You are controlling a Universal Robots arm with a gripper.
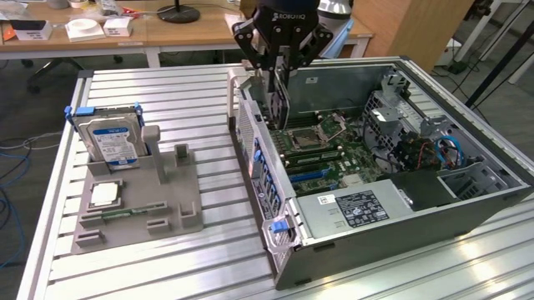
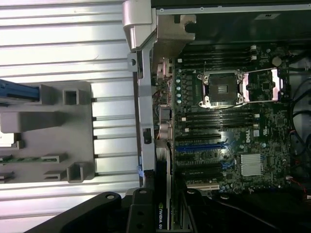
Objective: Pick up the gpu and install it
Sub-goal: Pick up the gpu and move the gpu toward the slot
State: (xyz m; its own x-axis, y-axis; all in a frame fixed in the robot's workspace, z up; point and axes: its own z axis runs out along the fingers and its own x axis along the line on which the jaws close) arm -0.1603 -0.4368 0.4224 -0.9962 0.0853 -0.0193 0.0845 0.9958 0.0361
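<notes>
Your exterior camera looks down from well back on the gripper (image 1: 278,74) and case (image 1: 434,215), your wrist camera closely past the gripper onto the same motherboard (image 2: 228,141) beneath.

A matte black two-finger gripper (image 1: 281,70) of angular metal is noted, built from jointed linkage bars. White block lettering (image 1: 288,15) reading ROBOTIQ is printed on its black housing (image 1: 271,22). A rounded silver-grey wrist section (image 1: 334,6) is recorded beside the housing. Round pivot holes are observed in the black link plates (image 2: 97,213).
</notes>
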